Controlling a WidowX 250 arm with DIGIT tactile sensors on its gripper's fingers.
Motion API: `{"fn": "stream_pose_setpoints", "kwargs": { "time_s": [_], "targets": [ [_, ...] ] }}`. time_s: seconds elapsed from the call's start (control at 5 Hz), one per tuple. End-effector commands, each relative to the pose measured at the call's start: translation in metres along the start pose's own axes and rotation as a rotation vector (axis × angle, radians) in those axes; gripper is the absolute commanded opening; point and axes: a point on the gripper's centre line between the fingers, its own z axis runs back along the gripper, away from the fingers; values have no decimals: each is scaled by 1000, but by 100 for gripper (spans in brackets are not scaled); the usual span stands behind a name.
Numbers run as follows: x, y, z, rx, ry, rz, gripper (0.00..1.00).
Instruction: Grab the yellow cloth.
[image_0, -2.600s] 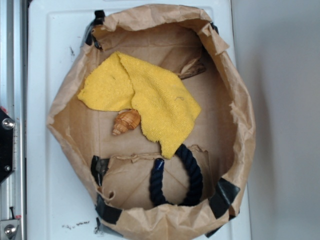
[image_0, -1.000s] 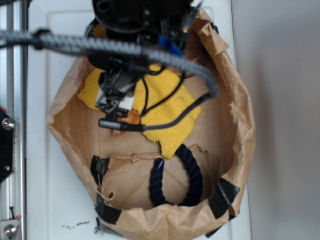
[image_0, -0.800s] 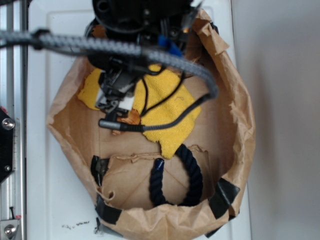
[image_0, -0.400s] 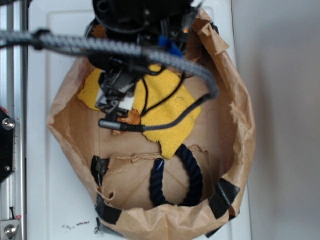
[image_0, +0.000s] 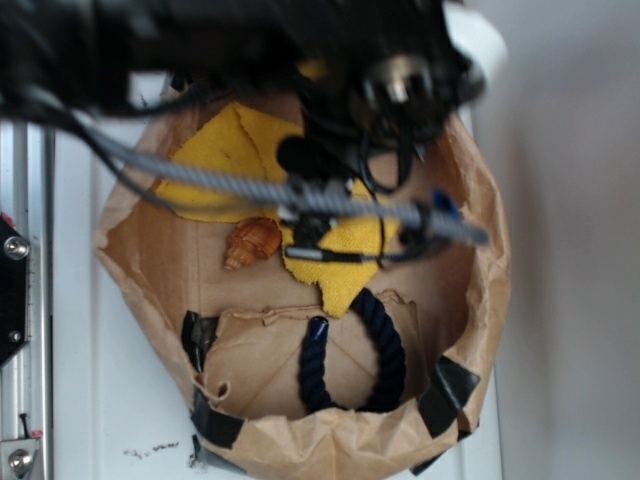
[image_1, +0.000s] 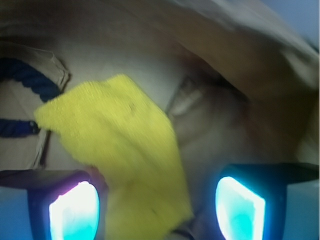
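The yellow cloth (image_0: 220, 165) lies rumpled on the floor of an open brown paper bag (image_0: 478, 250), its lower tip (image_0: 340, 278) touching the navy rope loop (image_0: 385, 345). The black arm (image_0: 400, 90) hangs blurred over the cloth's middle and right part and hides it there. In the wrist view my gripper (image_1: 157, 210) is open, its two fingers (image_1: 75, 210) far apart above the cloth (image_1: 120, 135). The cloth lies between them, nearer the left finger. Nothing is held.
A small orange-brown seashell (image_0: 253, 242) sits against the cloth's lower left edge. The bag's crumpled walls ring everything, with black tape at the corners (image_0: 448, 392). The bag stands on a white surface (image_0: 75, 350), with a metal rail (image_0: 25, 300) at the left.
The arm has swung right across the bag and is motion-blurred. The seashell and the cloth's left part are uncovered. The cloth, shell and rope lie where they were.
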Motion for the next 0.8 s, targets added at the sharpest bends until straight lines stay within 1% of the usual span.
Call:
{"fn": "stream_pose_setpoints", "kwargs": {
  "time_s": [0.0,0.2,0.4,0.6],
  "targets": [
    [15,-6,-12,40,-22,-39,100],
    [1,-7,-20,43,-31,-35,100],
    [-12,1,-27,18,-61,-11,100],
    [-24,1,-42,10,-75,-8,100]
  ]
}}
